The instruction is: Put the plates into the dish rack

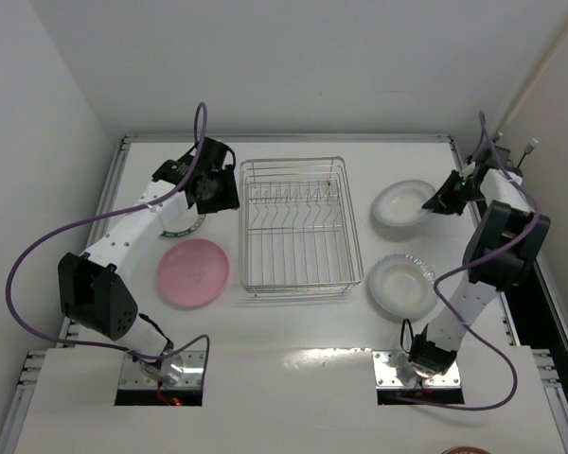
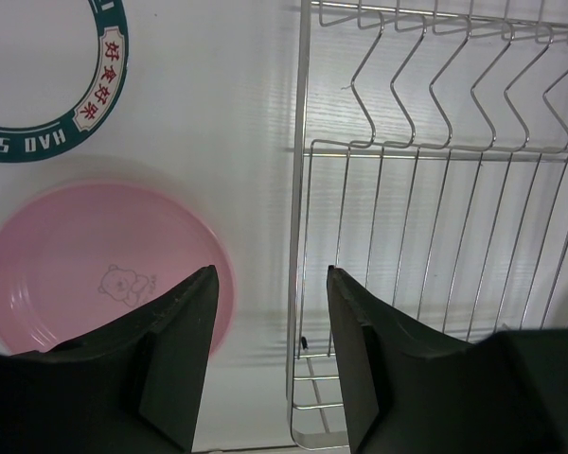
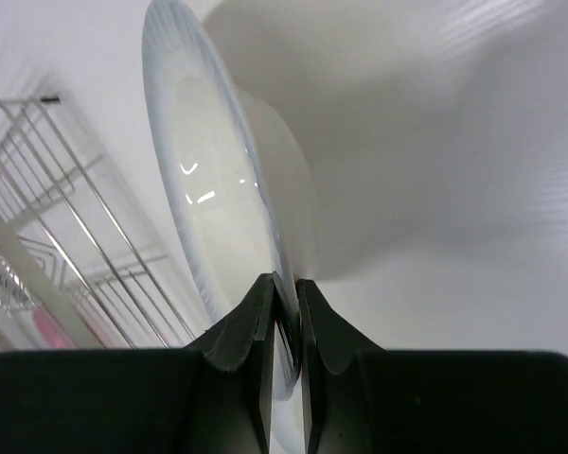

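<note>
White walls box in a white table [image 1: 293, 331], with the dish rack [image 1: 293, 255] standing at its middle and no plate in it yet. To the rack's right lie two whitish plates, and the right gripper [image 1: 445, 199] is at the far white plate [image 1: 399, 203]. The wrist view shows both fingers clenched on that plate's rim, one above and one below. Whether the plate has left the table cannot be told. The near white plate [image 1: 400, 287] lies untouched closer to the arm's base.

The left gripper [image 1: 213, 184] hovers released by the rack's left wall, nothing between its fingers. The pink plate [image 1: 192, 272] lies flat below and nearer. The patterned plate [image 1: 185, 227] sits partly under that arm.

The step in hand appears to be the pickup of the far plate. The pinch covers only a thin strip of rim, so a slow lift seems wise — a quick swing could let the plate pivot or slip. It should then be turned on edge and carried over the rack's right wall. Its lower rim should line up with a gap between the tines [image 1: 289, 203] before it comes down. Letting go only once the tines bear the plate — not while it hangs — would likely keep it from tipping flat.
</note>
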Robot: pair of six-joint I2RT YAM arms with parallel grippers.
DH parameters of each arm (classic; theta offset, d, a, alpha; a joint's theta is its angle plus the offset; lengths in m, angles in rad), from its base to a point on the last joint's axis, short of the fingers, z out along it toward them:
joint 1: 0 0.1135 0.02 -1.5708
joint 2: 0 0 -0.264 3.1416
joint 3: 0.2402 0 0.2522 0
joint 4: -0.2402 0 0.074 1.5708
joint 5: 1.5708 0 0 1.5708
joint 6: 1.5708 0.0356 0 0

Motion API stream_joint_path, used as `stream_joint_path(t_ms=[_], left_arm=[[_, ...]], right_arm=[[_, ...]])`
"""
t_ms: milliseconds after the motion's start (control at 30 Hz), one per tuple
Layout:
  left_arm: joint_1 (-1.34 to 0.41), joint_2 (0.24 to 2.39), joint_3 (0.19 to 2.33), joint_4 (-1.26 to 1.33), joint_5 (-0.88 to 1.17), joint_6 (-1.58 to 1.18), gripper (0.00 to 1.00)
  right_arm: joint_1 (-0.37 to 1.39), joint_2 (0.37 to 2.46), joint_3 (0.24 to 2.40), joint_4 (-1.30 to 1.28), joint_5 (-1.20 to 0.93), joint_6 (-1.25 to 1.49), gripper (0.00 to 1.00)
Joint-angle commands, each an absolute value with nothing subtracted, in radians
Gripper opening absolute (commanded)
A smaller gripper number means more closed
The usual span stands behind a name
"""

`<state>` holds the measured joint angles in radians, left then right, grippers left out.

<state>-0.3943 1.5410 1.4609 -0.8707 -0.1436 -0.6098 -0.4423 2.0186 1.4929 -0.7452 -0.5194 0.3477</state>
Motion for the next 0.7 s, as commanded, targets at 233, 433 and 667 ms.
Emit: stream_joint_path(t_ms=[233,433,667], left_arm=[[-0.402,1.528,1.477,-0.874,-0.152,-0.601,0.47],[-0.402,1.537,1.468,-0.874,-0.143,-0.611,0.47],[-0.402,1.514,1.448,-0.874,-0.143,-0.620,0.47]], right_arm=[[-0.169,1.572,1.575,-0.572,-0.070,0.537,0.00],[0.121,1.652,1.793,-0.692,0.190,0.500,0.00],[0.268,1.848,2.005,-0.851,0.348,0.472,0.00]])
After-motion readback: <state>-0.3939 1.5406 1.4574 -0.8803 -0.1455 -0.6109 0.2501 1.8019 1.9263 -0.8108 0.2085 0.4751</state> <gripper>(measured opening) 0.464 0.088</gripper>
